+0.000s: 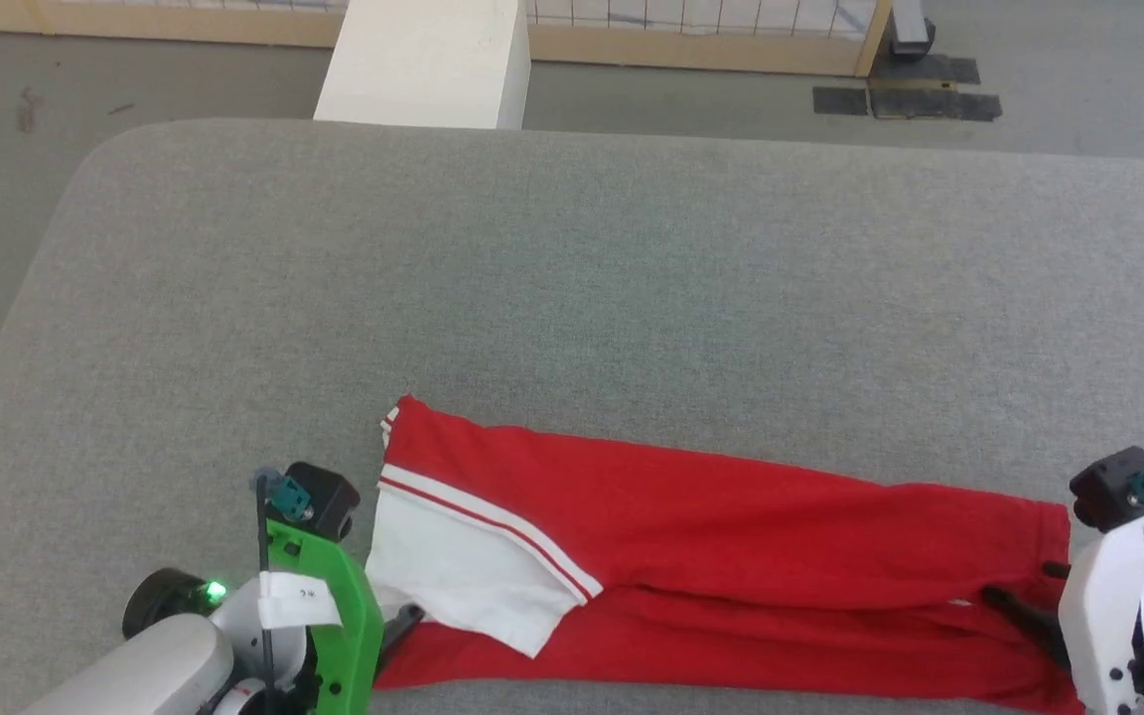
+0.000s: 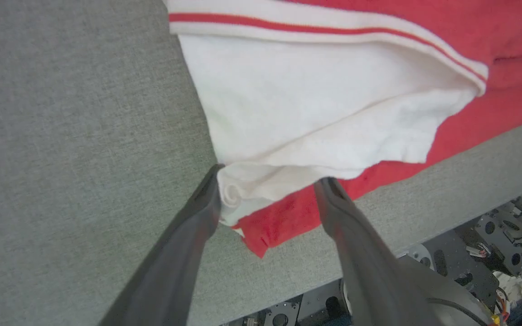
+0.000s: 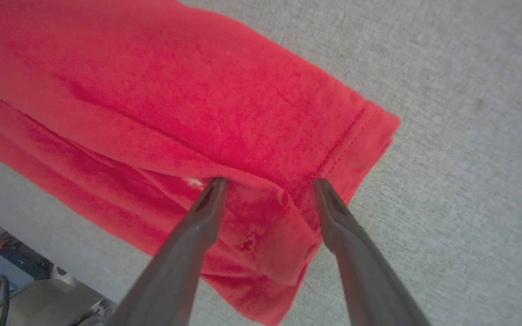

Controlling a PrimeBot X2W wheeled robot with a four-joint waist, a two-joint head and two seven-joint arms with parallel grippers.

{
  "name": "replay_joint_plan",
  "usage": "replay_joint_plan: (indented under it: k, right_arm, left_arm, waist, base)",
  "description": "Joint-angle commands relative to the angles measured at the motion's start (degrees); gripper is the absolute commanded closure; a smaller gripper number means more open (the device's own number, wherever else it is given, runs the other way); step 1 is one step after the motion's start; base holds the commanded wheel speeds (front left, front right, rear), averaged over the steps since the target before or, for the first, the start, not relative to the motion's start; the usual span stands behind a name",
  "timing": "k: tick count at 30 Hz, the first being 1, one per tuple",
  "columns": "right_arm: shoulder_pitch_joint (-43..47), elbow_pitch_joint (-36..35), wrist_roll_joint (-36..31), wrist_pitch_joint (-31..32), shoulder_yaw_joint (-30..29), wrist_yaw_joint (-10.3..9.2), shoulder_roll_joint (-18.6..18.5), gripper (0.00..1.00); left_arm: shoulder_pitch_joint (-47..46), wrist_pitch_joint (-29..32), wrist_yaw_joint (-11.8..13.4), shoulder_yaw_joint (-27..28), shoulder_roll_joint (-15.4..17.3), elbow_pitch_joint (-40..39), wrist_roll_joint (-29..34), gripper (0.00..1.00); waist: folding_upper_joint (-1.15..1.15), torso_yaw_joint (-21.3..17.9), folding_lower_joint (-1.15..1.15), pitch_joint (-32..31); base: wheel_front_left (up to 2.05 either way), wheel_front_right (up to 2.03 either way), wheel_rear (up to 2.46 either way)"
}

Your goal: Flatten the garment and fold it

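The garment (image 1: 731, 536) lies on the grey desk (image 1: 572, 278) as a long red band. It sits at 6 o'clock in the head view, close to the near edge, and runs from about 7 o'clock to 4 o'clock.

A lengthwise fold looks laid, with the upper layer resting over a lower one that shows along the near side. At the 7 o'clock end, a white sleeve (image 1: 453, 571) with red-and-white striped trim (image 1: 493, 521) lies flopped over the red body. A stitched hem (image 3: 356, 136) closes the 4 o'clock end.

The left jaws stand apart, their dark fingers (image 2: 184, 244) either side of the rolled white sleeve corner and clamping nothing. The right jaws are also apart, with fingers (image 3: 188, 244) hovering over the rumpled red cloth beside the hem.

The step in hand seems to be the pause between folds. The next move probably calls for a fresh pinch through all layers at one end, then carrying that end across to the other.

The knit is soft, limp and slightly fuzzy, so loose layers could slide or bunch. The desk's woven covering looks coarse enough to hold the lower layer in place.
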Motion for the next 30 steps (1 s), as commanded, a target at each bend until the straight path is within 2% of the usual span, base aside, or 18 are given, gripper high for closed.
replay_joint_plan:
  k: [1, 6, 12, 23, 26, 30]
  right_arm:
    - [-0.95, -0.05, 0.85, -0.05, -0.68, -0.08, 0.39, 0.0]
    - [-1.1, -0.95, 3.11, 0.34, -5.03, -0.08, 2.43, 0.0]
    - [-0.31, -2.43, 2.72, 1.14, -11.75, -0.08, 6.96, 0.0]
    - [4.36, -3.05, -5.98, 5.7, -22.68, -0.08, 19.73, 0.0]
    - [5.17, -3.1, -9.13, 6.93, -25.61, -0.08, 23.58, 0.0]
    - [5.42, -2.61, -14.14, 8.68, -29.24, -0.08, 28.62, 0.0]
  left_arm:
    - [-0.59, -1.33, 0.03, 0.78, -0.6, 0.49, 0.55, 0.0]
    - [-0.81, -7.35, 1.68, 4.57, -2.92, 1.05, -0.33, 0.0]
    - [-1.15, -15.91, 5.01, 9.3, -5.11, 1.54, 0.72, 0.0]
    - [1.03, -40.49, 12.44, 16.38, -10.77, 7.11, 8.78, 0.0]
    - [1.41, -43.48, 13.02, 16.1, -11.34, 7.88, 13.04, 0.0]
    - [2.54, -44.57, 13.38, 14.75, -11.76, 7.73, 21.02, 0.0]
  waist:
    - [0.0, -0.13, 0.0, -1.06]
    - [0.0, -0.17, 0.0, -3.61]
    - [0.0, -0.03, 0.0, -5.16]
    - [0.0, -0.4, 0.0, -5.27]
    - [0.0, -0.55, 0.0, -4.95]
    - [0.0, -0.65, 0.0, -4.33]
  base:
    - [0.0, 0.0, 0.0]
    - [0.0, 0.0, 0.0]
    - [0.0, 0.0, 0.0]
    - [0.0, 0.0, 0.0]
    - [0.0, 0.0, 0.0]
    - [0.0, 0.0, 0.0]
